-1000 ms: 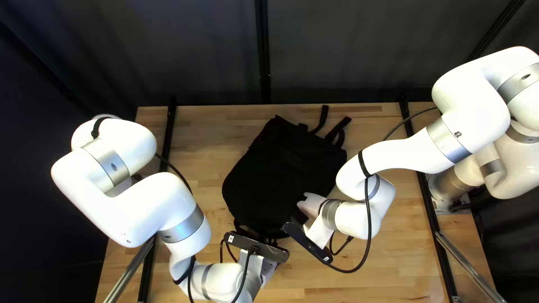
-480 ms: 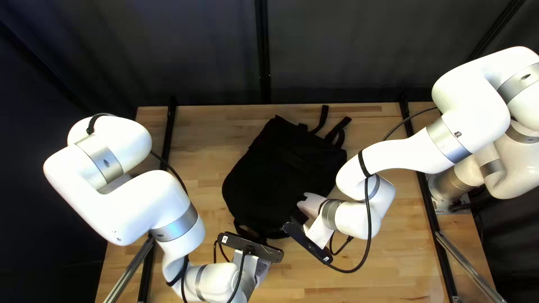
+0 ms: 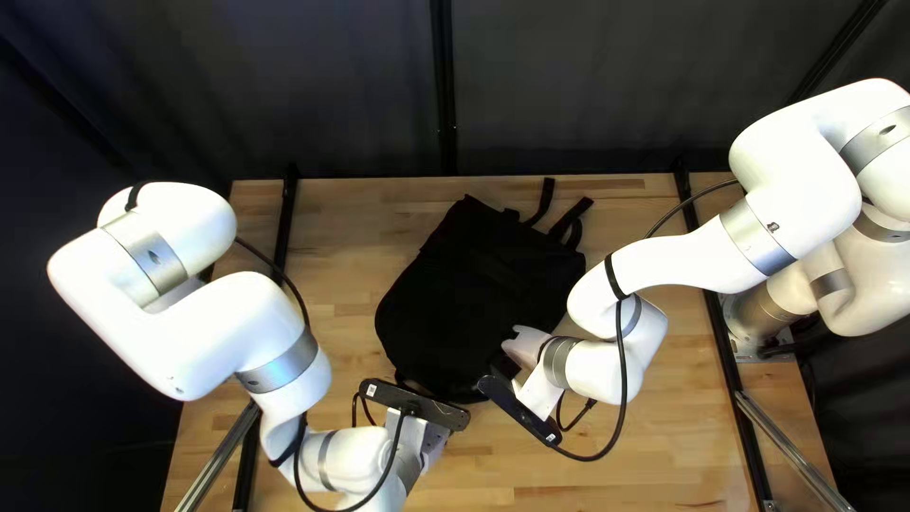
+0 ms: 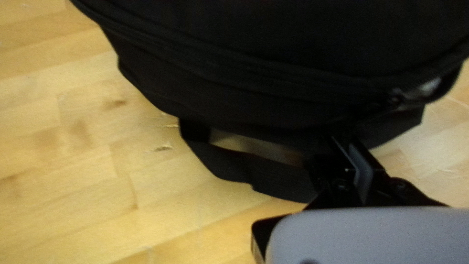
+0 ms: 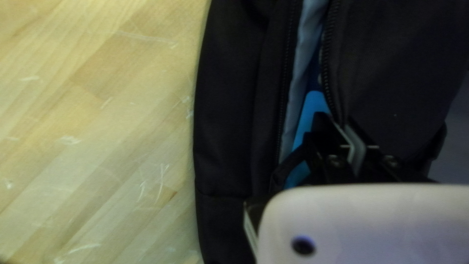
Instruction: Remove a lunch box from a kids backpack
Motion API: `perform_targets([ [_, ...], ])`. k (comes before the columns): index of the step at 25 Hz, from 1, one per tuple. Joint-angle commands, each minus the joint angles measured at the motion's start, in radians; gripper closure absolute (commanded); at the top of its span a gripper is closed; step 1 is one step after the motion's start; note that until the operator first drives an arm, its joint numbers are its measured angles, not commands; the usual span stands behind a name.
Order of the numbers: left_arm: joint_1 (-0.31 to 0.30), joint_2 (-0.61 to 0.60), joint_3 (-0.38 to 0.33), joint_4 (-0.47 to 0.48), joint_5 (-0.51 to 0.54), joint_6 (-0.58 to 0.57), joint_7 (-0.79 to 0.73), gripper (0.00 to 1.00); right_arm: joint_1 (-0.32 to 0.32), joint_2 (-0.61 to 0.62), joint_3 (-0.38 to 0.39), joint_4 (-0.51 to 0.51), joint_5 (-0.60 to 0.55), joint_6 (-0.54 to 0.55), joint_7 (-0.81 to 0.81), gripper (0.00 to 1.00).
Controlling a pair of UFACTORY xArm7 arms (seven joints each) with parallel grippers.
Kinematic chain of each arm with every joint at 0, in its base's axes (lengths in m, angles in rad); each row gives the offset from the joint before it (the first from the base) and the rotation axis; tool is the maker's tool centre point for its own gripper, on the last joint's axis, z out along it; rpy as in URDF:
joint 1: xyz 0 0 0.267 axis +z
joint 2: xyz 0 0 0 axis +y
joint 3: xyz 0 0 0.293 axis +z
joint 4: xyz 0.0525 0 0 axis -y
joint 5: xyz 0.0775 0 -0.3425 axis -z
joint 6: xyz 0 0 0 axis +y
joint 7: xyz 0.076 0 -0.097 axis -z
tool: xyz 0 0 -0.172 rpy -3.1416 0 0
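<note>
Lunch box [image 5: 312, 110], going by the blue item showing (only a strip visible, so ID not certain), sits inside the black backpack [image 3: 479, 284], seen through the parted zip, grey lining [image 5: 304, 63] along one side. Right gripper [image 3: 526, 348] is right by it: in the right wrist view the tips of the right gripper [image 5: 343, 124] are together on the zip edge [image 5: 330, 88], clamping the backpack's cloth, not the box; blue shows just beside and partly behind the near finger. Whether finger and box touch, can't tell. Left gripper [image 3: 431, 436] is at the backpack's near end, apart from the blue item, which its wrist view doesn't show. Up close, left gripper [image 4: 347, 142] has fingers together, looks clear of the zip pull [image 4: 372, 111], beside the carry loop [image 4: 229, 166]; contact with the loop unclear. Backpack lies mid-table, slanted, shoulder straps [image 3: 567, 223] toward the far edge. Wood table [image 3: 654, 455] under it, dark curtain [image 3: 569, 85] behind. Both arms reach in, wrist cameras and black cables on each.
</note>
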Motion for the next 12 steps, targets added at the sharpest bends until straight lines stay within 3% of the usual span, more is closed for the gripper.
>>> perform_targets([
  [1, 0.016, -0.036, -0.001, -0.051, -0.001, -0.036, -0.027, 1.0, 0.0, 0.0, 0.0, 0.0, 0.0, 0.0, 0.0, 1.0],
  [12, 0.05, -0.129, -0.005, -0.134, -0.022, -0.083, -0.016, 1.0, 0.0, 0.0, 0.0, 0.0, 0.0, 0.0, 0.0, 1.0],
])
